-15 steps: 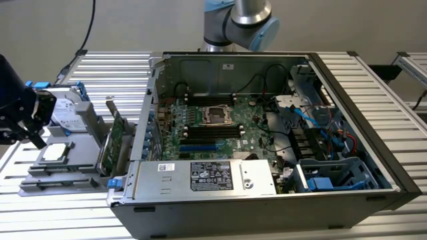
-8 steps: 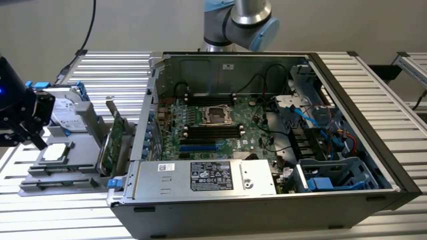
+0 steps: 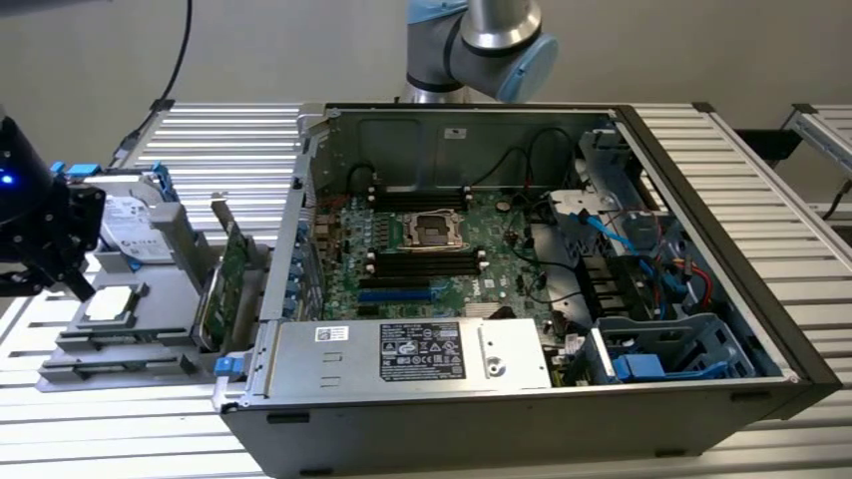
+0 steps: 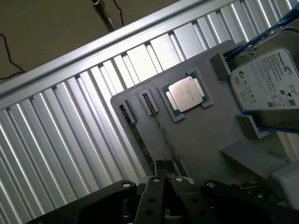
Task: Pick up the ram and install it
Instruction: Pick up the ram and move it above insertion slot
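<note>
Green and dark, seen edge-on, the ram [image 4: 140, 137] stands as a thin strip in a narrow holder on the grey fixture plate [image 4: 201, 140]. It lies between the plate's outer edge and the square processor [image 4: 186, 94], close beside the open computer case [image 3: 399, 140]. The gripper [image 4: 167, 184] hangs some way above the plate. Its jaws are shut, with nothing between them.

I judge the stick to be very light and stiff, but thin enough to crack or flex if squeezed at one corner. Its faces are smooth, so a slanted hold could let it pivot. The safest hold looks to be across the two flat faces near the middle of the upper long edge, away from the contact edge seated in the holder.

The plate is matt moulded plastic with blocky raised stops. The processor's metal lid shines pale silver inside a green border. Beside it, the hard drive [image 4: 268, 77] shows a white label in a blue carrier. Everything rests on a ribbed aluminium table [image 4: 70, 140]. In the exterior view a larger green expansion card [image 3: 229, 284] stands upright beside the case, and long black memory slots [image 3: 423, 262] lie empty on the motherboard.
</note>
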Controlling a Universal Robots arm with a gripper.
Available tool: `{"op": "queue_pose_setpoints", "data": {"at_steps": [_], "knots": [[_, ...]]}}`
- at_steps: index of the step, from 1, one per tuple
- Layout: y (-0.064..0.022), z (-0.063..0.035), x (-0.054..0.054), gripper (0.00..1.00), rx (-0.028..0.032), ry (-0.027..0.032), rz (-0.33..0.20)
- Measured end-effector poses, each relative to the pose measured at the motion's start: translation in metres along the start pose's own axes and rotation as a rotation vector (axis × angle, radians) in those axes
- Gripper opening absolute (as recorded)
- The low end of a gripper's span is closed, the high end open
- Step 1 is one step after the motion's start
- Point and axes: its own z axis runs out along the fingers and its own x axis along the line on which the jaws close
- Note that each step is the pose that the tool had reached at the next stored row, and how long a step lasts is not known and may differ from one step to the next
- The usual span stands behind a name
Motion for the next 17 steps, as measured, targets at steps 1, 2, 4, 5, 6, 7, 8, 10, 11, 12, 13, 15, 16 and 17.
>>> {"op": "queue_pose_setpoints", "data": {"at_steps": [1,2,4,5,6,7,8,10,11,12,13,15,16,17], "knots": [[0.0,0.0003,0.0,0.11,0.0,0.0008,-0.018],[0.0,0.0005,0.0,0.11,0.0001,0.0017,-0.036],[0.0,0.001,0.0,0.11,0.0001,0.0035,-0.072],[0.0,0.0012,0.0,0.11,0.0002,0.0043,-0.09],[-0.0001,0.0015,0.0,0.11,0.0002,0.0052,-0.108],[-0.0001,0.0017,0.0,0.11,0.0002,0.0062,-0.127],[-0.0001,0.0019,0.0,0.11,0.0002,0.007,-0.145],[-0.0001,0.0024,0.0,0.11,0.0003,0.0087,-0.182],[-0.0001,0.0027,0.0,0.11,0.0003,0.0096,-0.2],[-0.0001,0.0029,0.0,0.11,0.0004,0.0105,-0.218],[-0.0002,0.0031,0.0,0.11,0.0004,0.0114,-0.236],[-0.0002,0.0036,0.0,0.11,0.0005,0.0131,-0.272],[-0.0002,0.0038,0.0,0.11,0.0005,0.014,-0.292],[-0.0002,0.004,0.0,0.11,0.0005,0.0149,-0.31]]}}
